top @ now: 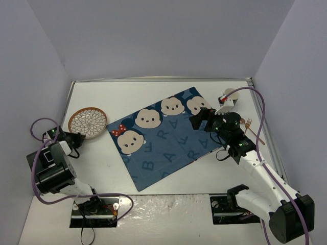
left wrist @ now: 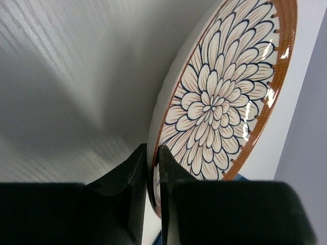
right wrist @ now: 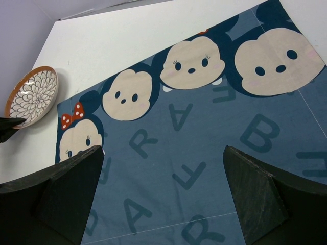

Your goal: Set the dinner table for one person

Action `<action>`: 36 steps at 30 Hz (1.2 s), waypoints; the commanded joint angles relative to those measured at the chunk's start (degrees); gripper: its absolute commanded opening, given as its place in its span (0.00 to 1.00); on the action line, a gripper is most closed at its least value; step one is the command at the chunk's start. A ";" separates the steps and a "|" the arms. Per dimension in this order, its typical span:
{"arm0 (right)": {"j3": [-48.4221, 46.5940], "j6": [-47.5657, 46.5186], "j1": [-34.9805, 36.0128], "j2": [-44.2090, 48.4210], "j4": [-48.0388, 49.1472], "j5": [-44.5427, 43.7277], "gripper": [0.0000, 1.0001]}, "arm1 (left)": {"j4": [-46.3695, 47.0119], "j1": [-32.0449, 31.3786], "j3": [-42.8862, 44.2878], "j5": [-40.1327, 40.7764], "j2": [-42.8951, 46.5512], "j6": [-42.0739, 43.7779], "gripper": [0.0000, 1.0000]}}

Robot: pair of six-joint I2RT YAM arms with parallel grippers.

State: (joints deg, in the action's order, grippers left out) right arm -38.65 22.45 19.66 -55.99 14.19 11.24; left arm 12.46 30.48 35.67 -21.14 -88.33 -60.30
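Note:
The dinner table [top: 153, 94] is a white tabletop. A blue cartoon-printed placemat [top: 163, 140] lies skewed at its middle. A plate [top: 88, 122] with a flower pattern and an orange rim sits left of the placemat. My left gripper [top: 77, 137] is shut on the plate's near rim; in the left wrist view the fingers [left wrist: 153, 155] pinch the edge of the plate [left wrist: 219, 97]. My right gripper [top: 202, 118] is open and empty above the placemat's right part. In the right wrist view, its jaws [right wrist: 163, 168] stand wide apart over the placemat [right wrist: 194, 127], with the plate [right wrist: 31, 96] at far left.
A wooden fork [top: 253, 130] lies at the table's right edge, right of my right arm. A small white cup-like item stands past the placemat's far right corner. Purple-grey walls close in the table on three sides.

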 commanded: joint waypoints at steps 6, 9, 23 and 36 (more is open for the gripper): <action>-1.64 -0.67 0.38 1.02 2.51 -1.24 1.00 | -8.31 -0.16 10.41 -6.29 14.50 2.96 0.00; -1.92 -0.56 0.38 0.72 2.53 -1.22 1.00 | -8.98 -0.47 13.81 -12.19 15.40 3.09 0.00; -3.83 -2.05 0.38 2.56 0.43 -3.70 1.00 | -8.60 -37.87 23.94 -13.35 8.23 7.65 0.00; -3.79 -2.05 0.29 5.18 -1.95 -5.25 1.00 | 7.61 -55.14 31.38 -14.53 -12.02 3.93 0.00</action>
State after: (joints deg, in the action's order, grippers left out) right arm -39.55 21.28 19.66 -51.98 10.47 7.84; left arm 3.69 -23.26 60.98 -32.59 -100.38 -52.79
